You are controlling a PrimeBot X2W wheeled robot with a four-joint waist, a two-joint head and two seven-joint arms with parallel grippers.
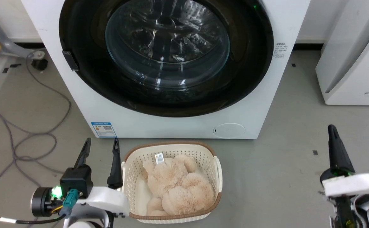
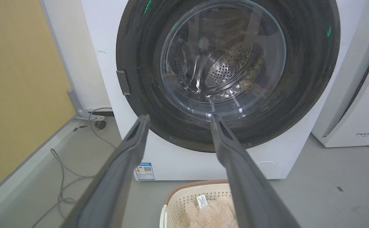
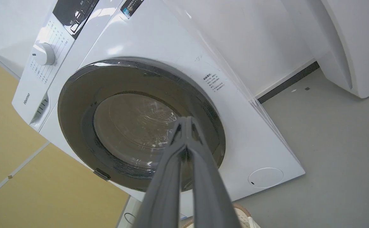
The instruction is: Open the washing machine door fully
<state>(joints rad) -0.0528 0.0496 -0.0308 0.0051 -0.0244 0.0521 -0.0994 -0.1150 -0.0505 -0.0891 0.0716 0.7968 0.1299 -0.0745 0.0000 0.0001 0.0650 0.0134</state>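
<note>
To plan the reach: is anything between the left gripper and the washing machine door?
Nothing visible. The left gripper, jaws open, faces the washing machine door across open space; the basket sits to its right.

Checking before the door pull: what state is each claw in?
Left claw: open, holding nothing.
Right claw: closed, holding nothing.

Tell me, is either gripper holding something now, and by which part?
Nothing is held. The left gripper stands open and the right gripper is shut on nothing; both are away from the closed washing machine door.
</note>
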